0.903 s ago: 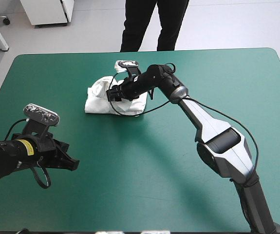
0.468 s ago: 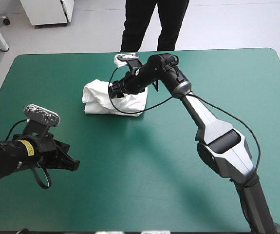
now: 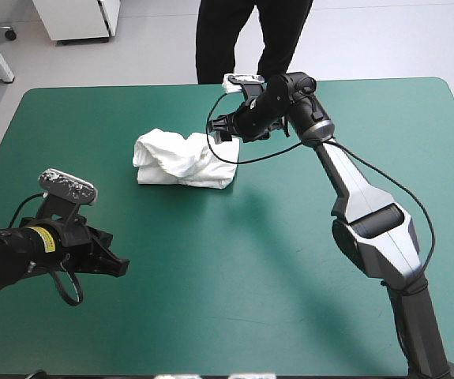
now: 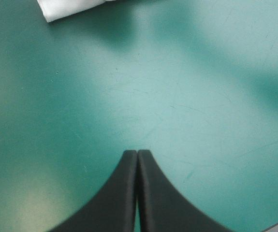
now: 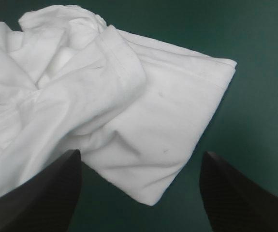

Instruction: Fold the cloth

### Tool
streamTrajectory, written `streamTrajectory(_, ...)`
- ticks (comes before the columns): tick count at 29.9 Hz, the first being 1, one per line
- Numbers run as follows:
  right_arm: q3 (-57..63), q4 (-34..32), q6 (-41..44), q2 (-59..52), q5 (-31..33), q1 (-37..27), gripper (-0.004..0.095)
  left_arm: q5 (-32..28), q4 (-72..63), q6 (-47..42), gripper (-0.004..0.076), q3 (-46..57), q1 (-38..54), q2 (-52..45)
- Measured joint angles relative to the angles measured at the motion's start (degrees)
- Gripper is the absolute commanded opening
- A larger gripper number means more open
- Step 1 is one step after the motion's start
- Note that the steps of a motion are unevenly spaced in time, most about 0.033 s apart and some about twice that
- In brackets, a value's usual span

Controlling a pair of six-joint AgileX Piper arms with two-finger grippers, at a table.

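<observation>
The white T-shirt (image 3: 181, 160) lies as a loosely folded, rumpled bundle on the teal-green table, left of centre toward the far side. My right gripper (image 3: 220, 130) hovers at the bundle's far right corner, open, with nothing between its fingers; in the right wrist view the T-shirt (image 5: 105, 101) spreads just ahead of the gripper (image 5: 141, 193). My left gripper (image 3: 120, 267) hovers high near the table's left front, shut and empty. In the left wrist view the gripper (image 4: 137, 157) points at bare cover, with a corner of the T-shirt (image 4: 66, 8) far ahead.
The table's far edge (image 3: 234, 82) runs close behind the right gripper. Bare teal-green cover (image 3: 234, 268) stretches across the middle, front and right of the table.
My right gripper has let go of the T-shirt, opened, and drawn back to the right and toward the far edge. The bundle settled wider on the table. The left arm stayed put.
</observation>
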Motion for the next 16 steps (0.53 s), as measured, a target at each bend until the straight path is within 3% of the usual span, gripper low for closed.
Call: streamTrajectory(16, -0.15, 1.86, 1.35, 9.73, -0.34, -0.06, 0.0624, 0.00, 0.94, 0.00, -0.0009, 0.00, 0.00, 0.00)
